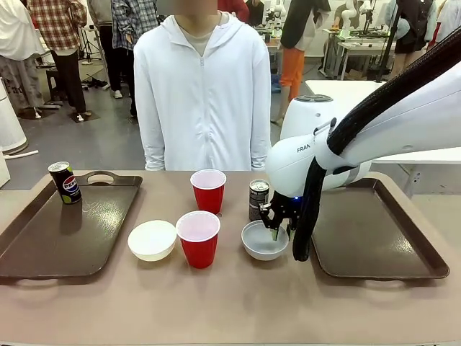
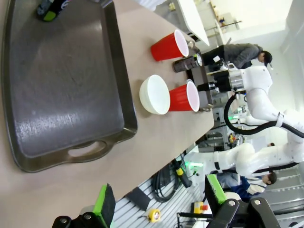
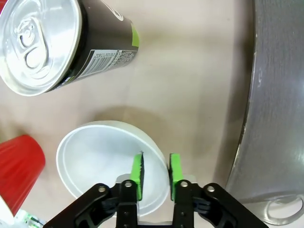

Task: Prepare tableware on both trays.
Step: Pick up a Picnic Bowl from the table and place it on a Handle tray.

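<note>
Green pads [image 3: 137, 175] of the right gripper [image 3: 156, 173] straddle the rim of the pale grey bowl [image 3: 99, 161]: one pad sits inside the bowl, the other outside it. The jaws stand narrowly apart. A gap shows between the inner pad and the rim, so the rim is not clamped. Whether the outer pad touches the rim cannot be determined.

In the front view this bowl rests on the bench [image 1: 216, 303] right of centre in the frame, just left of the right tray [image 1: 374, 231] at lower right. A second dark can [image 1: 258, 199] stands upright just above the bowl in the frame. The far red cup [image 1: 208, 189] stands at centre frame. The near red cup [image 1: 198, 238] stands below it, just beside the cream-white bowl [image 1: 152, 239] on its left. All four rest on the bench between the trays.

At the left of the frame, the left tray [image 1: 65, 238] carries an upright Pepsi can [image 1: 65, 182] at its upper left corner.

In the left wrist view, the left gripper [image 2: 160, 199] hangs above the bench near the handle end of the left tray. Its jaws are fully apart with nothing between them.

A person [image 1: 203, 94] in a white hooded jacket stands at top centre.
</note>
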`<state>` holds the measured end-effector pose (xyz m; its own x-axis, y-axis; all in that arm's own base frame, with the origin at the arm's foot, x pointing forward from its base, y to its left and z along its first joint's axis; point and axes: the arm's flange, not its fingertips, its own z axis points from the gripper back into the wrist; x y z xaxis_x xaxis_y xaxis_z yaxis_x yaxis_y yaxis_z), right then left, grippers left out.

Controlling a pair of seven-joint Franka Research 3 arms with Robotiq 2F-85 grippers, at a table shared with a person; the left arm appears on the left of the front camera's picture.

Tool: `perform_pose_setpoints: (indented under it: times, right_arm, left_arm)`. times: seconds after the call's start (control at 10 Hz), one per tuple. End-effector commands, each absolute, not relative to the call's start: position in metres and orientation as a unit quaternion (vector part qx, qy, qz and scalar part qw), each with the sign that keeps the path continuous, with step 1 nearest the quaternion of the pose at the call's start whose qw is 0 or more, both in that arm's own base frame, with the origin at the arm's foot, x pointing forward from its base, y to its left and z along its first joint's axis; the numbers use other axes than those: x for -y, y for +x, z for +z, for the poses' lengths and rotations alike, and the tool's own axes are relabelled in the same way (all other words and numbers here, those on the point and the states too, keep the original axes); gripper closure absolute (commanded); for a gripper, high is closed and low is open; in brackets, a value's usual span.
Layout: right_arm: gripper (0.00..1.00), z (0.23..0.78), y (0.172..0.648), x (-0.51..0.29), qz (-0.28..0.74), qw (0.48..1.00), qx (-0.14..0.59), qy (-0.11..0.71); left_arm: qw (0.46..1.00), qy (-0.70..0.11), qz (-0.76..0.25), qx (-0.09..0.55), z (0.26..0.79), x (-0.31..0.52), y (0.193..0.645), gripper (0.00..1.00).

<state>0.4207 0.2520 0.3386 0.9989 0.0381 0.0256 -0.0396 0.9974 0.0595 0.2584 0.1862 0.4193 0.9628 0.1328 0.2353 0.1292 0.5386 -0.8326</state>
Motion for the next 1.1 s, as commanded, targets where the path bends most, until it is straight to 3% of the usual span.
perform_pose_setpoints:
  times: [0.0, 0.3, 0.7, 1.0]
  right_arm:
    - [1.0, 0.339, 0.422, -0.257, 0.012, 0.999, 0.007, 0.037]
    - [1.0, 0.354, 0.413, -0.258, 0.037, 0.999, -0.003, 0.02]
    - [1.0, 0.472, 0.356, -0.247, 0.095, 0.995, 0.034, 0.024]
    - [1.0, 0.508, 0.342, -0.218, 0.082, 0.995, 0.056, 0.017]
  left_arm:
    - [0.864, -0.484, 0.003, 0.14, 0.419, -0.188, 0.257, 0.0]
    - [0.864, -0.484, 0.003, 0.14, 0.419, -0.188, 0.257, 0.0]
    - [0.864, -0.484, 0.003, 0.14, 0.419, -0.188, 0.257, 0.0]
    - [0.864, -0.484, 0.003, 0.14, 0.419, -0.188, 0.257, 0.0]
